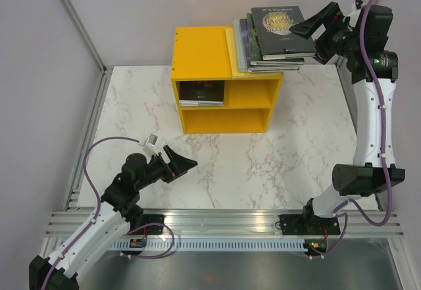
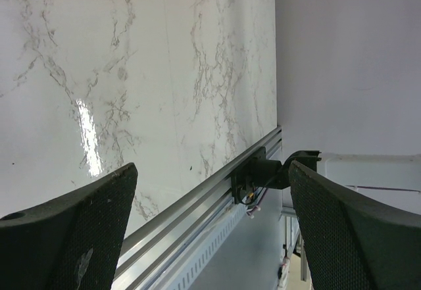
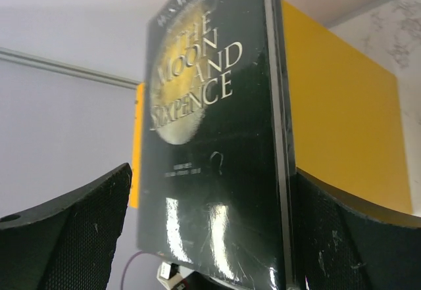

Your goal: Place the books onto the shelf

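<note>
The yellow shelf stands at the back of the marble table. A stack of several books lies on its top right, overhanging the edge, with the dark "Moon and Sixpence" book uppermost. One dark book lies in the upper compartment. My right gripper is open at the stack's right edge, its fingers on either side of the top book, with a gap at the left finger. My left gripper hangs open and empty low over the table's front left.
The lower compartment of the shelf shows no book. A metal rail runs along the table's near edge, by the arm bases. Grey walls and a frame post close in the left and back.
</note>
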Controlling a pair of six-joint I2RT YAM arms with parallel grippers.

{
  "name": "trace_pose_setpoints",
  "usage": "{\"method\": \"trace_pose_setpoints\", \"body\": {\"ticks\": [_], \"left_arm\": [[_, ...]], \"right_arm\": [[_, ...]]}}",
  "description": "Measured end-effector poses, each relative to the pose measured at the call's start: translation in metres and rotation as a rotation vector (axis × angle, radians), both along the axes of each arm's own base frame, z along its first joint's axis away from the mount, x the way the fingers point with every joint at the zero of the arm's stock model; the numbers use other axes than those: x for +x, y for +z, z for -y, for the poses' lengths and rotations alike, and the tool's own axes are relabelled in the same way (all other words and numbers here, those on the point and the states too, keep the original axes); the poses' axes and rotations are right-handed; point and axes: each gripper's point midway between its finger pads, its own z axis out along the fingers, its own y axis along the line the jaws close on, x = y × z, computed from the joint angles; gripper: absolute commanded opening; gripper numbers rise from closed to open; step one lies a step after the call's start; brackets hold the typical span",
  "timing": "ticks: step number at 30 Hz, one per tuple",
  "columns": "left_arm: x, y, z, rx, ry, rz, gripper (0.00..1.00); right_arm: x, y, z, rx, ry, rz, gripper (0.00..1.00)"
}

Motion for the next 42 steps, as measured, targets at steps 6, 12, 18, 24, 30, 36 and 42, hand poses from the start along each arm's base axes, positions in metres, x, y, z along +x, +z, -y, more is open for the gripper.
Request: {"method": "trace_pose_setpoints", "body": {"ticks": [6, 12, 18, 24, 30, 36, 42], "left_arm": [[0.002, -0.002, 0.001, 0.003, 0.000, -0.005, 0.96], [0.002, -0.008, 0.001, 0.010, 0.000, -0.018, 0.96], [0.003, -0.009, 0.002, 0.010, 0.000, -0.017, 0.95], [0.003, -0.009, 0.002, 0.008, 0.000, -0.015, 0.94], [0.003, -0.009, 0.002, 0.009, 0.000, -0.016, 0.94], [0.003, -0.009, 0.002, 0.009, 0.000, -0.016, 0.93], [0.003, -0.009, 0.002, 0.008, 0.000, -0.014, 0.93]], "right_arm": [[0.000, -0.032, 0.005, -0.096, -0.008, -0.082, 0.98], [-0.003, -0.027, 0.007, -0.134, -0.011, -0.063, 0.98], [-0.004, -0.010, 0.009, -0.144, -0.023, -0.016, 0.96], [0.009, -0.025, -0.003, -0.157, -0.011, -0.046, 0.81], [0.026, -0.033, -0.032, -0.177, 0.010, -0.037, 0.76], [0.025, -0.031, -0.058, -0.181, 0.040, -0.021, 0.75], [0.024, -0.032, -0.063, -0.190, 0.038, -0.021, 0.96]]}}
